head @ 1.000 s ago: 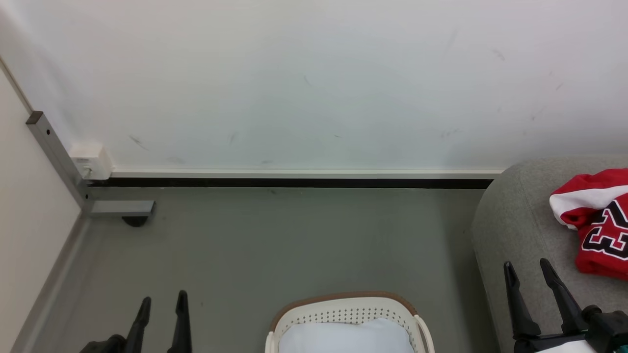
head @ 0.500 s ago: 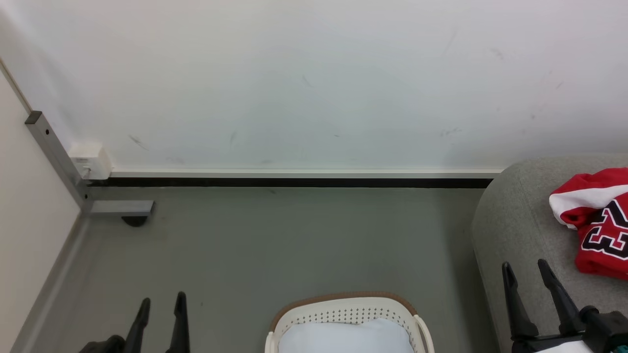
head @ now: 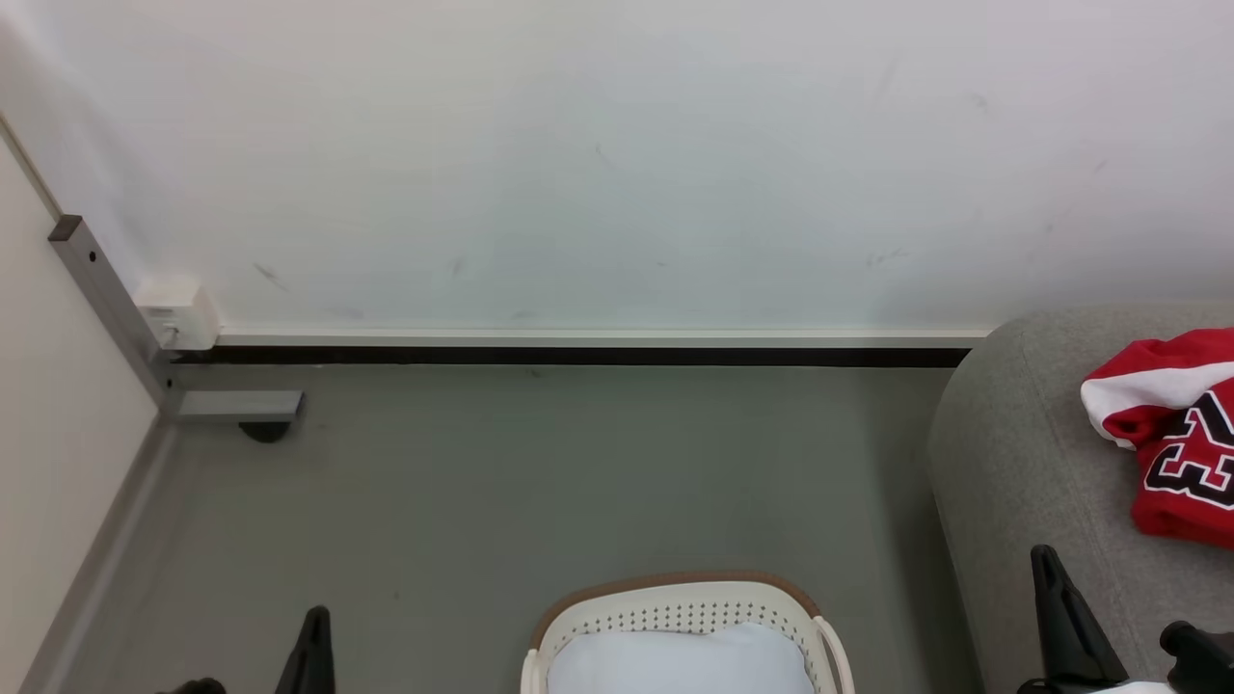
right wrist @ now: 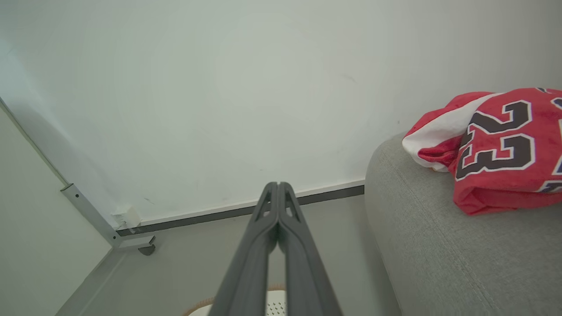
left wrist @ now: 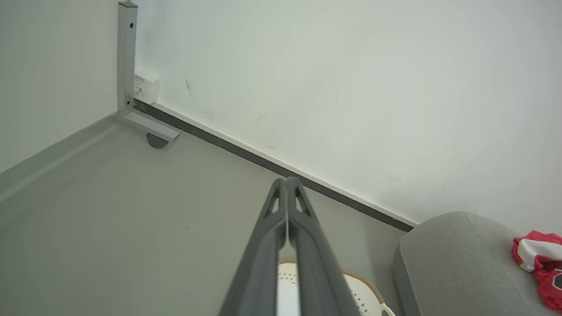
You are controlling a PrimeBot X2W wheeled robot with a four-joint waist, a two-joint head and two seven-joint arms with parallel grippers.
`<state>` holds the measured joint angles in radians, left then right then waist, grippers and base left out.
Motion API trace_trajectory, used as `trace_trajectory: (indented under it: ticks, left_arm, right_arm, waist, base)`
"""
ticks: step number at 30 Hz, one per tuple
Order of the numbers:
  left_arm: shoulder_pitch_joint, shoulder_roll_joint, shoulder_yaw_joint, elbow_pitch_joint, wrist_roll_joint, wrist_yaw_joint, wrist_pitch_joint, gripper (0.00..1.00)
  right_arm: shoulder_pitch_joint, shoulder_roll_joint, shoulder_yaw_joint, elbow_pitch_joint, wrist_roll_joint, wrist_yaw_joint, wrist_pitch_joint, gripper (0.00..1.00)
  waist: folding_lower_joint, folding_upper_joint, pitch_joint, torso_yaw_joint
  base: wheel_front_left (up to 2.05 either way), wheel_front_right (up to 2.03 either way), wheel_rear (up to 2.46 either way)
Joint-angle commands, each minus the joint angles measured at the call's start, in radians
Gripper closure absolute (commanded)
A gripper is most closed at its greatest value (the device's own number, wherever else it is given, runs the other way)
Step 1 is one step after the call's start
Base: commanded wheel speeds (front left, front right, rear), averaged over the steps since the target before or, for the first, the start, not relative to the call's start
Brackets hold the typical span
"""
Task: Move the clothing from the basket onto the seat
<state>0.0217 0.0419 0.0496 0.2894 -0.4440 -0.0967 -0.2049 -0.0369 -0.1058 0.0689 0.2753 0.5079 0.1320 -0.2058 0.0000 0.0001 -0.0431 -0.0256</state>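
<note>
Dark L claw & R claw: both pressed together, empty, tips toward wall.

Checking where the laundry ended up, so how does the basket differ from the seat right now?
The basket is cream plastic with rows of holes and a brown rim; the seat is plain grey fabric. The basket looks far smaller than the seat. The basket holds a pale bluish-white bundle, while the seat carries the red jersey numbered 23. Both have rounded edges.
</note>
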Motion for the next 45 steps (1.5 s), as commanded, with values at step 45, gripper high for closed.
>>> trace_trajectory:
  ticks: [45]
  left_arm:
    - [-0.083, 0.008, 0.034, -0.036, -0.62, -0.02, 0.166, 1.0]
  right_arm:
    - [-0.054, 0.026, -0.1, -0.027, 0.584, -0.001, 0.168, 1.0]
  waist:
    - [0.0, -0.0001, 0.018, 0.01]
  base:
    - [0.0, 0.0, 0.0]
